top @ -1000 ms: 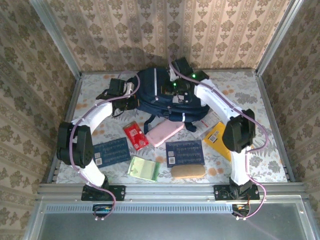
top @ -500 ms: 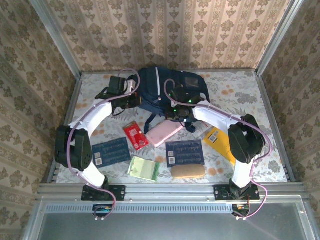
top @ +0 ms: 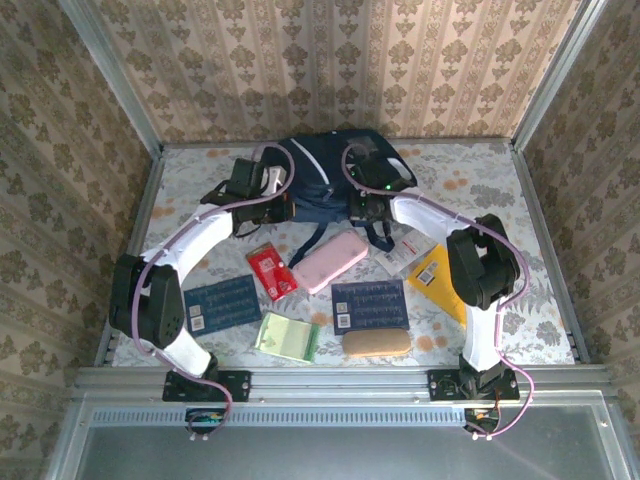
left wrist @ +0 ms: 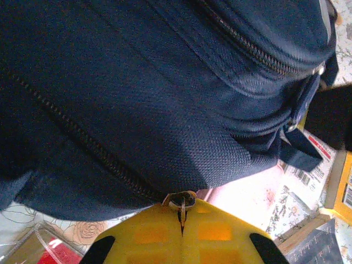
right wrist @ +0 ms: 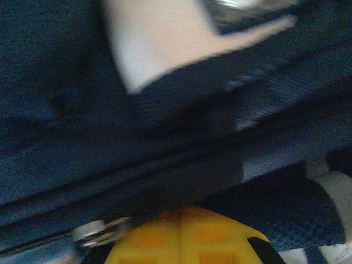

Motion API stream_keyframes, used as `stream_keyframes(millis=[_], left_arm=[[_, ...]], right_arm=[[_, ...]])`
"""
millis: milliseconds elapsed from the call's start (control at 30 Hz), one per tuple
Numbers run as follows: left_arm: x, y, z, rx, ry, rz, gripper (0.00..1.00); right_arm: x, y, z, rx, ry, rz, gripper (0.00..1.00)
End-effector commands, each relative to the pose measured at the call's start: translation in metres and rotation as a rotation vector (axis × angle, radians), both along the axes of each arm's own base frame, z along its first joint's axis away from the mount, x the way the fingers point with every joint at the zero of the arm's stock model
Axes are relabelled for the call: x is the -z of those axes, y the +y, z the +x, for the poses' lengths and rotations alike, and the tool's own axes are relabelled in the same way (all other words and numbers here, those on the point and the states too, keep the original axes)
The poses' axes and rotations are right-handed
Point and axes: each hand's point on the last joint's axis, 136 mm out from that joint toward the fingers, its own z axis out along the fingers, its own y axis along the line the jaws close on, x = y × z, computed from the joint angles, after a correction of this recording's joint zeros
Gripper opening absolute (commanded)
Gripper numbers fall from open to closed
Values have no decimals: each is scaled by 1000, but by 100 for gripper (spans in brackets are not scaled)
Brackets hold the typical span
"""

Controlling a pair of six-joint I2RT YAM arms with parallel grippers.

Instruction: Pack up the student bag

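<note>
Looking down, you've got a floral-print table (top: 500, 180) boxed in by damask-papered walls (top: 300, 60). Your student bag (top: 325, 172) sits at the far edge, centre. Left gripper (left wrist: 182, 212) is pinched tight on a zip pull (left wrist: 182, 200). Right gripper (right wrist: 181, 212) is closed too, pressed against navy fabric. Barcode stickers (top: 343, 320) mark the navy booklets (top: 375, 300), print unreadable.

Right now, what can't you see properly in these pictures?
- Inside the backpack: its own cloth covers it, in every view.
- Right wrist view: blurred, so whether the shut right gripper holds anything is unclear.
- Top view: print on the middle booklet is too small to read.
</note>
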Motion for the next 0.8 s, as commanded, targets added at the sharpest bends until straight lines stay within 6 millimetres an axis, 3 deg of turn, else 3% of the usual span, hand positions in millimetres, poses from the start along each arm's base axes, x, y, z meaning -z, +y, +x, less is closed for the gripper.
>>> stream_keyframes(millis=[0, 133, 200, 333, 467, 667, 767], left_arm=[[-17, -11, -2, 42, -62, -1, 0], [-14, -19, 4, 46, -55, -7, 0], [-15, -35, -1, 81, -56, -9, 0], [-16, -47, 1, 100, -65, -21, 0], [-16, -54, 2, 108, -66, -25, 0], [-24, -61, 1, 114, -71, -41, 0], [-27, -62, -1, 120, -78, -37, 0]], right_arm=[[-23, -31, 37, 110, -75, 35, 1], [-50, -9, 27, 54, -62, 200, 17], [-62, 6, 15, 80, -30, 357, 25], [-70, 26, -10, 185, 82, 639, 34], [-76, 40, -22, 290, 122, 901, 46], [-89, 63, -33, 367, 159, 1084, 55], [-95, 70, -40, 395, 166, 1137, 65]])
